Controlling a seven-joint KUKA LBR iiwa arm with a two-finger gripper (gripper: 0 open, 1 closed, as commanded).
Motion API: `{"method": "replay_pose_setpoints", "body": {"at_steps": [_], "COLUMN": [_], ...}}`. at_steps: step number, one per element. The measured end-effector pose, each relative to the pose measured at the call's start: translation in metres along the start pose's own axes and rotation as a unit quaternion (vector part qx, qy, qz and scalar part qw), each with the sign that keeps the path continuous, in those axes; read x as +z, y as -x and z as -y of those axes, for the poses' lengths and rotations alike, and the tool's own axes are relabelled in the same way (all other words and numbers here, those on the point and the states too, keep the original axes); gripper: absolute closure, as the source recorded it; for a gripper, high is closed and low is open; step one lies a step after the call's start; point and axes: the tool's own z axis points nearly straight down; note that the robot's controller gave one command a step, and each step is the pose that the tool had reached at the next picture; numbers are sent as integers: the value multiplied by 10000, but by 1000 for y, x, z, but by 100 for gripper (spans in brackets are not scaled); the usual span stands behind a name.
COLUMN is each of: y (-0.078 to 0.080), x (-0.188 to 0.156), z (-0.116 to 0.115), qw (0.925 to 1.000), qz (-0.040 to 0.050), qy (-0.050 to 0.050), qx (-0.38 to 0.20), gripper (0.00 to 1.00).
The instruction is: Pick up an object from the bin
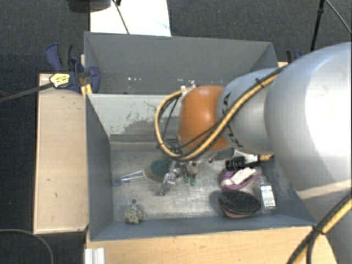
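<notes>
At the front lie a speckled lump [133, 213] and a black brush [239, 203]. Mid-floor, the gripper [175, 178] sits low, just beside a teal disc [159, 169]. Whether it is open or closed I cannot tell. Nothing looks lifted; grasping and raising seemingly remain.

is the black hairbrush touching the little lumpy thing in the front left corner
Apart. The camera view shows the black hairbrush and the lumpy thing separated by bare bin floor.
</notes>
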Motion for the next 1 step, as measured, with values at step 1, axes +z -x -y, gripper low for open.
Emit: {"method": "replay_pose_setpoints", "body": {"at_steps": [1], "y": [1], "x": [-3], "z": [-3], "qw": [10000], "qz": [29], "qy": [21], "qx": [9], "gripper": [100]}}
